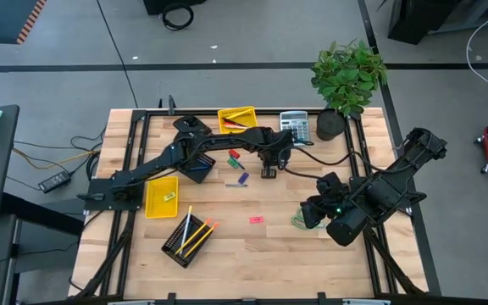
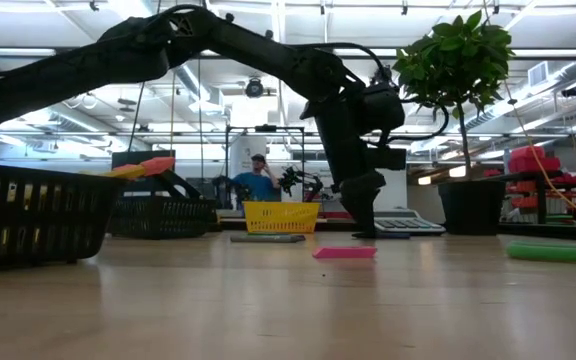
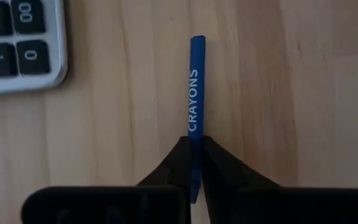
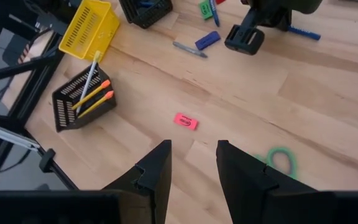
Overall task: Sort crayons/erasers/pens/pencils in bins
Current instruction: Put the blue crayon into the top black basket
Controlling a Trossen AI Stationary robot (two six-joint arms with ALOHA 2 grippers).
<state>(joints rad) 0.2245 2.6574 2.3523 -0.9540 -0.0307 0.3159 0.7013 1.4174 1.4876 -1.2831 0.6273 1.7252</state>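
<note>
**Ana:** Crayons first. Where's the one being worked on?

**Ben:** A blue crayon [image 3: 194, 93] lies flat on the worktop [image 1: 286, 246] just beside the calculator [image 1: 295, 127]. The left end effector [image 3: 196, 163] has its fingers pinched narrow on one end of it, so I'd call that a grip, though the crayon isn't lifted.

**Ana:** And the other arm?

**Ben:** The right end effector [image 4: 192, 163] hangs above the front right part of the worktop, fingers apart and empty, near a pink eraser [image 4: 186, 121] and a green loop [image 4: 282, 158].

**Ana:** How much is sorted?

**Ben:** Some. The front black mesh bin [image 1: 185, 240] holds pencils [image 1: 195, 235] with orange ends. The yellow bin at the left [image 1: 160, 196] has a small piece in it, likely an eraser. The yellow bin at the back [image 1: 236, 119] holds a red stick or two, perhaps pens. The second black bin [image 1: 196, 168] sits partly under the left arm; something blue shows inside in the right wrist view.

**Ana:** What's left?

**Ben:** This crayon, the pink eraser, and a cluster in the middle: a purple piece [image 4: 207, 40], a grey pen [image 4: 190, 50], plus green and red bits. I'd judge it past halfway.
</note>
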